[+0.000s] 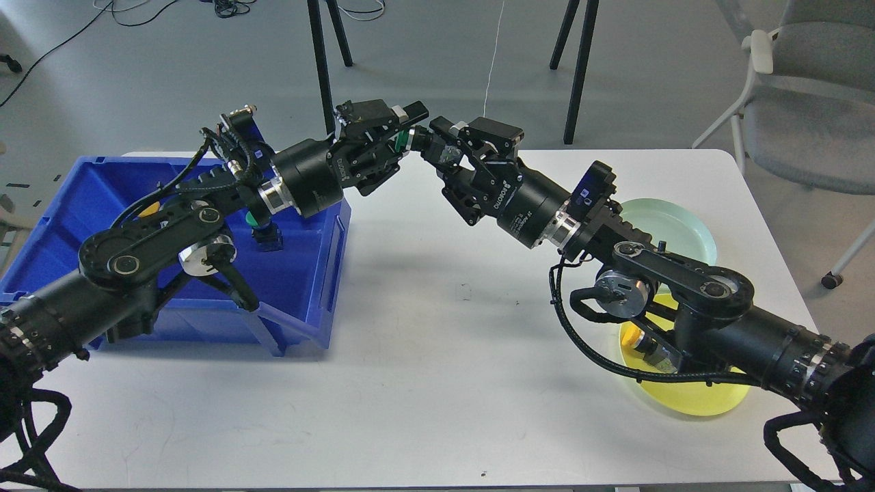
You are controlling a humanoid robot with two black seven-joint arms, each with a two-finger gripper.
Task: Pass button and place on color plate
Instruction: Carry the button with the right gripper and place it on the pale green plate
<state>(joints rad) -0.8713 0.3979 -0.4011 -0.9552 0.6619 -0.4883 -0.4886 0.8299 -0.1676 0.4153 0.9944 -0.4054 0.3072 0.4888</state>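
Left gripper [405, 130] is raised above the table [437, 355] near its far edge, fingers pressed onto a green button [403, 140], of which only a small green and pale portion shows between them. Right gripper [437, 140] meets it tip to tip from the other side; its fingers are closed on the same button, though in this view the dark fingertips of both units overlap.

Handling assessment: the button appears to be a small rigid push-button component, light, hard-bodied and probably smooth plastic. It should not deform under grip, but a smooth rounded cap may slip or rotate if pinched off-centre. Recommended hold for the receiving gripper is the exposed end opposite the left fingers, across flat sides of the body if available, not the domed cap. The giving gripper should release only once the second grip is secure.

Concealed or unclear items:
- Most of the button is hidden by the fingers; its full shape cannot be made out.
- A blue bin [328, 273] at the left holds at least one more green-capped button [263, 229], partly covered by the left arm.
- The yellow plate [690, 400] is largely covered by the right arm; a yellow-capped object [639, 339] rests on it.
- A pale green plate [673, 222] behind it is partly hidden.
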